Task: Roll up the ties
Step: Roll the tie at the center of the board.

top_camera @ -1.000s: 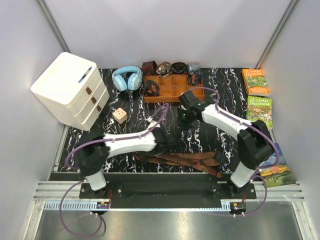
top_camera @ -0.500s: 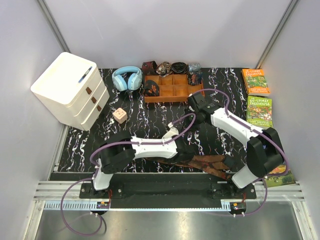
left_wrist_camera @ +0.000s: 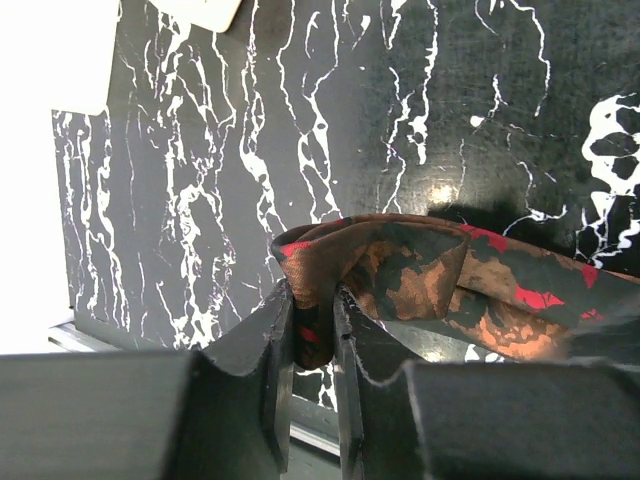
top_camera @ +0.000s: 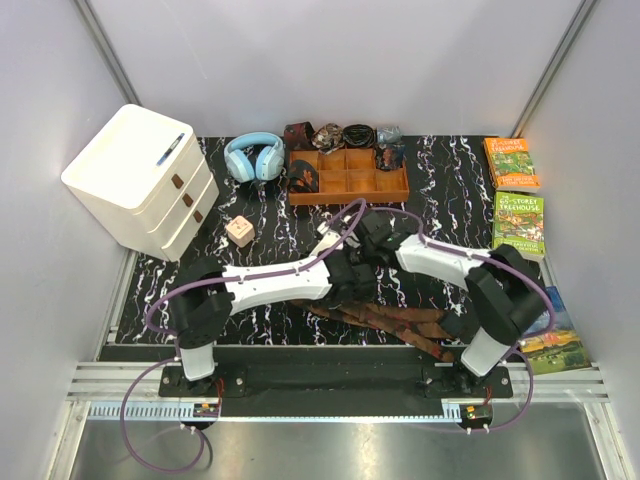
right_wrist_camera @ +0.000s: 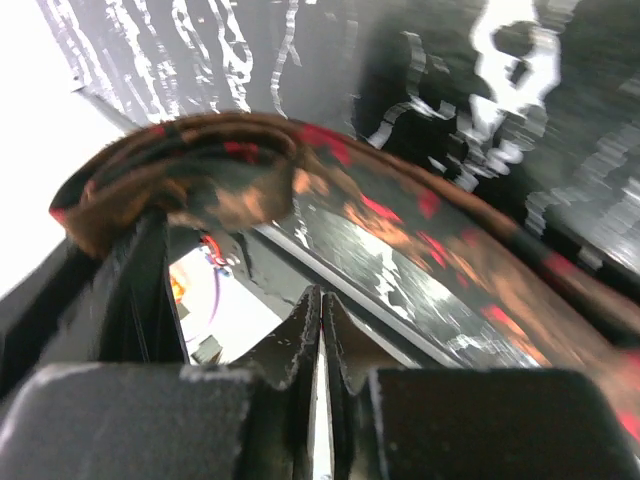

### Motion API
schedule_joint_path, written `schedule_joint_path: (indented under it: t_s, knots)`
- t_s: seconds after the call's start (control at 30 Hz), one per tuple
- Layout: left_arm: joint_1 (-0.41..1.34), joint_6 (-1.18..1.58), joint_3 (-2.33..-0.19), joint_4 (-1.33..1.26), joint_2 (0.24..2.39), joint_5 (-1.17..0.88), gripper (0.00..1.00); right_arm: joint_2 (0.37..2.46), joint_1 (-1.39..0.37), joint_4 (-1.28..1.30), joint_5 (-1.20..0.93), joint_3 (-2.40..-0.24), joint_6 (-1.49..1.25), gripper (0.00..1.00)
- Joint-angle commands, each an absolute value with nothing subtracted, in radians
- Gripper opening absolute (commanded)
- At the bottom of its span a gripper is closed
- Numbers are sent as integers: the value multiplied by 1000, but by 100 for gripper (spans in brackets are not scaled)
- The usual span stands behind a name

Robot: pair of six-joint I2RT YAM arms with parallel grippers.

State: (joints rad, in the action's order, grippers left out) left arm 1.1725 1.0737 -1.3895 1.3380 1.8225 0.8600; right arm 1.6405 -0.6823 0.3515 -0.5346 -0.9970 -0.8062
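The left tool pinches one end of the dark brown, red-patterned fabric tie, which runs rightward past the shut right tool.

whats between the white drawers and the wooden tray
The blue headphones lie between the white drawers and the wooden tray, seen in the top view.

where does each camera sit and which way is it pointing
Top external: above and behind the bases, looking down on the table; left arm and right arm show.
Left wrist: on the left arm, looking past the left hand, shut on a tie fold.
Right wrist: on the right arm, looking past the shut right hand at the table.
Shared: both wrist views show the tie.
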Motion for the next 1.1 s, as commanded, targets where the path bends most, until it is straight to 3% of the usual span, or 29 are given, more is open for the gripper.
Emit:
schedule_joint_path:
  t_s: [0.0,0.5,1.07]
  knots:
    - [1173,1068,-1370,1543,1772,910,12,1725,-710,152,-624,-1032,-922,9]
    - [1175,1028,-1353,1500,1759,904,11,1951,-768,38,-666,-1183,-1008,8]
    - [1195,969,-1344,1390,1805,842,9,2063,-782,-104,-724,-1212,-1078,8]
